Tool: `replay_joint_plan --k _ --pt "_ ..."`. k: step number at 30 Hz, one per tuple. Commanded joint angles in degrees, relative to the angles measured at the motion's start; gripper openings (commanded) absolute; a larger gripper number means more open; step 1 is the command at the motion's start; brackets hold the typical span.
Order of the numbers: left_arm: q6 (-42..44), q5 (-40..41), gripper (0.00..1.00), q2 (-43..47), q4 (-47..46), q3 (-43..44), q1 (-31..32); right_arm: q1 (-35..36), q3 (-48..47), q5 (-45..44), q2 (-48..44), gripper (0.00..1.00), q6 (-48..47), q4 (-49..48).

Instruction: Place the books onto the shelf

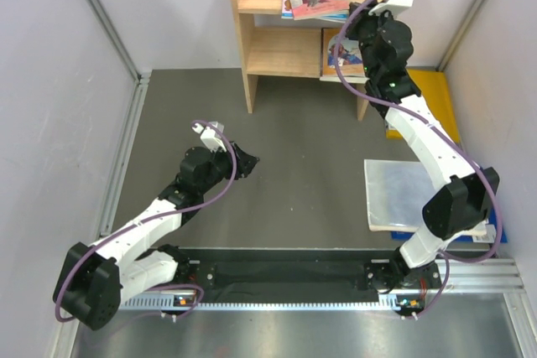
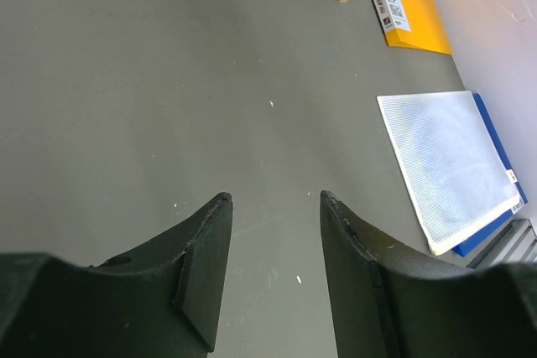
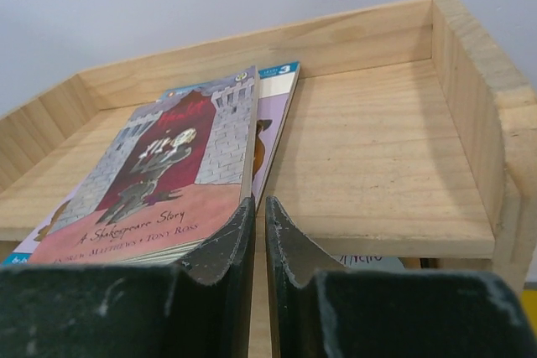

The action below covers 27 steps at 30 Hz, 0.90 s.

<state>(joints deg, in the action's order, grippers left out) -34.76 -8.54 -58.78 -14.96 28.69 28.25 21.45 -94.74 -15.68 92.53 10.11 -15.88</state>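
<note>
shelf point(image 1: 252, 48) stands at the far edge of the grey table point(image 1: 294, 173), two tiers, pale wood.

top tier: red castle-cover book point(image 3: 168, 173) lies flat at the left-centre, front edge at the tier's lip. it rests on a light purple book point(image 3: 278, 94) that shows along its right side. the right half of the tier is bare wood.

lower tier: orange-toned book point(image 1: 333, 56) lies flat at the right end, partly hidden behind the right arm.

right gripper point(image 3: 260, 203) is at the front lip of the top tier, just right of the castle-cover book's near corner. jaws are drawn in to a thin slit, nothing seen between them.

left gripper point(image 2: 273, 197) is well in front of the shelf, over bare table. jaws are about half apart and empty.

yellow folder point(image 1: 436, 94) lies on the table beside the shelf's right foot.

plastic sheet point(image 1: 394, 190) is nearer than the folder, in front of the shelf and to its right. it lies on a blue book point(image 2: 491, 230), of which only the edges show.
</note>
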Motion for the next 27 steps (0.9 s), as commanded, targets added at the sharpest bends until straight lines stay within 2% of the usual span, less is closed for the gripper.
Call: replay_joint_plan --k 1,27 --pt "0.3 -0.2 0.51 0.8 -1.4 0.0 0.2 -0.5 -4.1 2.1 1.2 0.10 0.2 0.6" --pt "-0.6 -0.3 0.51 0.2 -3.0 -2.0 0.2 -0.4 -3.8 9.6 0.1 0.09 3.2 -0.2"
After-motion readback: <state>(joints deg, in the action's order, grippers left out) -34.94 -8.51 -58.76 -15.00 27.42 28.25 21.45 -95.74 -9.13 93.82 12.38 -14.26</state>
